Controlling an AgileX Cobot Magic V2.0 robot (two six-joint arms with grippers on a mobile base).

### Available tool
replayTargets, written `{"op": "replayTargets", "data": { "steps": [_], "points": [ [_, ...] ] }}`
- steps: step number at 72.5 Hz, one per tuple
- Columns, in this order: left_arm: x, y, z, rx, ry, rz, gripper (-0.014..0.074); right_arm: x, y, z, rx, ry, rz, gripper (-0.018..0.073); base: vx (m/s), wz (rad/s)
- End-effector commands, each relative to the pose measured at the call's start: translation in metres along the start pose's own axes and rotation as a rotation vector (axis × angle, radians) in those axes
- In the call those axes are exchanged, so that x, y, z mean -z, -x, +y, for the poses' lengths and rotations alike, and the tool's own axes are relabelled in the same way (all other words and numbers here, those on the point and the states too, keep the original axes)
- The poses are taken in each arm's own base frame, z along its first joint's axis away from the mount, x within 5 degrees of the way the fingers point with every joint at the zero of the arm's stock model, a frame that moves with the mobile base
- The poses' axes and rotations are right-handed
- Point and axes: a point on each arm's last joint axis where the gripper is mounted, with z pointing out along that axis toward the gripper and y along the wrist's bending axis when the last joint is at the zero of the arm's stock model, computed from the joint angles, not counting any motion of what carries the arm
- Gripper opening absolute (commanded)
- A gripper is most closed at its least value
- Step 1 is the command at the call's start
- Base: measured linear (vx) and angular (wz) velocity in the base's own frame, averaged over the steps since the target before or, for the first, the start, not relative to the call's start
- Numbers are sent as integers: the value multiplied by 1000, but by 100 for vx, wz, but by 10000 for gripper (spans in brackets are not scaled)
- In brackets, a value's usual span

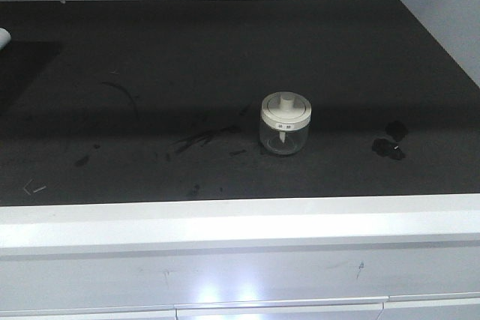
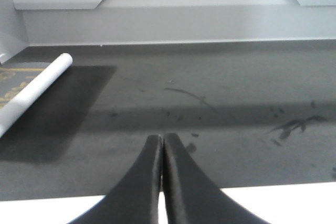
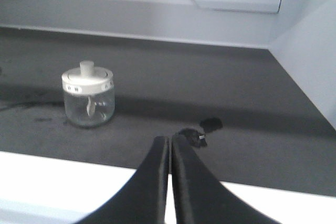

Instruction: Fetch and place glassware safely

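**Operator:** Progress on the fetch: where do I stand?

**Spotter:** At the very start, I'd judge. You have nothing in hand. The glass jar (image 1: 285, 125) sits upright on the dark worktop (image 1: 150, 50), a little toward 3 o'clock of centre in the front view. Grasp, lift and placing are all left for you.

**Operator:** And my jaws?

**Spotter:** Your left gripper (image 2: 161, 139) has its jaws pressed together on nothing. Its view shows no jar, only a white roll (image 2: 37, 90) at 10 o'clock. Your right gripper (image 3: 170, 140) is likewise closed and empty. The jar lies at 10 o'clock from it, well apart, and a dark scrap (image 3: 202, 128) sits near at 1 o'clock.

**Operator:** Anything in the jar?

**Spotter:** The cream lid (image 3: 87, 77) is on, knob up. Through the glass you get one small pale piece hanging under the lid, perhaps a spoon; otherwise it looks empty
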Motion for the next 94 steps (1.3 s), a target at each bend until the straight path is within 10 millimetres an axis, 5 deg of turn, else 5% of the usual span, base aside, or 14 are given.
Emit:
{"op": "replayTargets", "data": {
  "steps": [1,35,67,79,94],
  "points": [
    [1,15,-4,7,-39,-105,-7,2,20,-1,8,-4,-144,-1,0,0],
    [1,17,-4,6,-44,-122,-7,-2,23,0,-21,1,-170,25,0,0],
    [1,17,-4,6,-44,-122,-7,-20,25,0,-71,6,-142,477,0,0],
    [1,17,-4,6,-44,-122,-7,-33,30,-1,-71,1,-165,501,0,0],
    [1,17,-4,6,-44,-122,-7,-72,57,13,-41,111,-152,498,0,0]
  ]
}}
